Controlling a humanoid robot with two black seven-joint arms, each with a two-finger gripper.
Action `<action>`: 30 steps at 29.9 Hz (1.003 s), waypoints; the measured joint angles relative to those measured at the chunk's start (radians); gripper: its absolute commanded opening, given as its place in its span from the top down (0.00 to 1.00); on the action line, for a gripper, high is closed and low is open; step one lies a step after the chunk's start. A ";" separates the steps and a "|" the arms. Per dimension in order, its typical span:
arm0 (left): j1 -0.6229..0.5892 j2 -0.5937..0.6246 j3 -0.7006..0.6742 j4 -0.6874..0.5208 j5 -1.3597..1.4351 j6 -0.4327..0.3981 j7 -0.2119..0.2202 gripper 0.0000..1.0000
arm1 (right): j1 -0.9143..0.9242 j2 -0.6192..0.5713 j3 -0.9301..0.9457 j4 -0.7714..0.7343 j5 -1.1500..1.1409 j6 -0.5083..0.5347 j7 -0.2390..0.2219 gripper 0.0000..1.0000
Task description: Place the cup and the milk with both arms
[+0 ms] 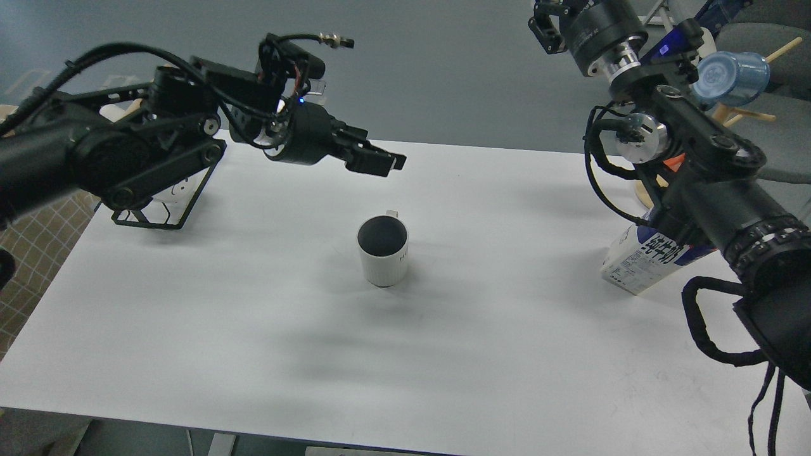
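On the white table [253,329] stands the cup [383,251]; left fingers [380,161] closed, right fingers' state unclear

The left arm reaches in from the left, its gripper [380,161] pointing right and slightly down, fingers close together. The right arm rises along the right edge; its gripper [545,28] sits at the top, too dark to read.

table [253,329] bare around cup [383,251], milk [640,259] behind right arm [716,190]
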 measured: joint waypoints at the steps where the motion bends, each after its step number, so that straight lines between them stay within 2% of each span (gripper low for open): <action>1: -0.015 0.021 -0.017 0.002 -0.088 0.000 0.007 0.03 | 0.002 -0.034 -0.033 0.031 -0.007 0.000 0.000 0.00; 4: -0.033 0.064 -0.084 0.035 -0.299 0.000 0.039 0.02 | 0.008 -0.155 -0.141 0.149 -0.033 -0.007 0.000 0.00; 8: -0.020 0.098 -0.205 0.116 -0.590 0.000 0.104 0.02 | 0.009 -0.370 -0.222 0.340 -0.145 -0.025 0.000 0.00; 10: 0.001 0.110 -0.235 0.136 -0.693 0.000 0.117 0.02 | 0.000 -0.472 -0.234 0.422 -0.230 -0.031 0.000 0.00; 16: 0.078 0.136 -0.253 0.144 -0.917 0.000 0.118 0.02 | -0.062 -0.786 -0.238 0.680 -0.492 -0.034 0.000 0.00; 20: 0.109 0.139 -0.254 0.138 -0.943 0.000 0.115 0.02 | -0.119 -0.956 -0.240 0.768 -0.652 -0.052 0.000 0.00; 27: 0.132 0.134 -0.255 0.135 -0.944 0.000 0.111 0.02 | -0.288 -1.199 -0.245 0.873 -0.854 -0.236 0.000 0.00; 30: 0.133 0.128 -0.257 0.135 -0.944 0.000 0.110 0.03 | -0.351 -1.263 -0.265 0.906 -0.909 -0.325 0.000 0.00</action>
